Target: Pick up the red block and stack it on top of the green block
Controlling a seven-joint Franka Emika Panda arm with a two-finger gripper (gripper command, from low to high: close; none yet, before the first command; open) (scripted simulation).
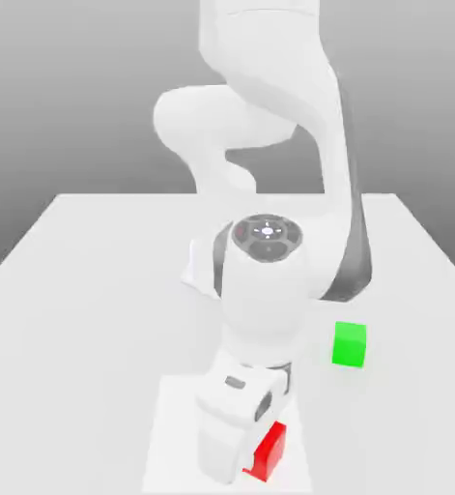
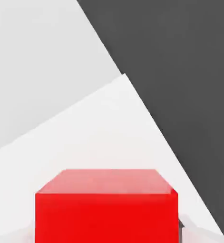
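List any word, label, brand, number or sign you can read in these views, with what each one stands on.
None can be read. The red block and the green block have plain faces, and the white patch bears no print. The arm's dark round cap has small light marks, too small to read.

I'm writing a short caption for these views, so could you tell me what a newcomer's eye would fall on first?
Probably the red block, looming large in the hand view, with the hand around it over a white patch. Next might come the bright green block, alone on the pale table toward the exterior view's right.
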